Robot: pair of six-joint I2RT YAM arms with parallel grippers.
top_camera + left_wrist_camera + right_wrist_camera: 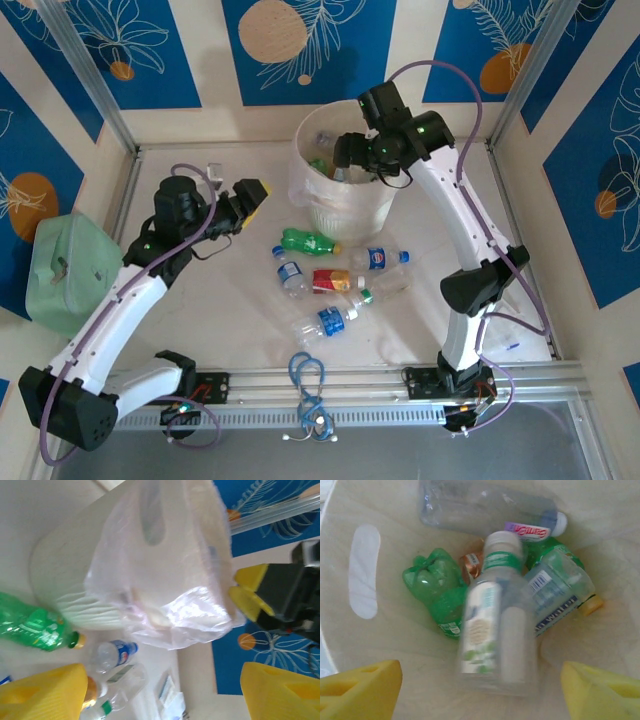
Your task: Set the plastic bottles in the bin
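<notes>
Right gripper [481, 689], yellow jaws spread wide and holding nothing, hangs at the tabletop's [230, 300] far side over the bin [318, 213], a clear bottle [492, 625] blurred beneath. Left gripper [250, 197], jaws open and empty, would best straddle the nearby green bottle [303, 241] across its middle, clear of the other loose bottles [335, 281] beside it.

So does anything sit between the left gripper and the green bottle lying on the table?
Nothing visible does. The left gripper, open, hangs left of the green bottle with bare table between them. The bin stands beyond the bottle, not in the path.
</notes>
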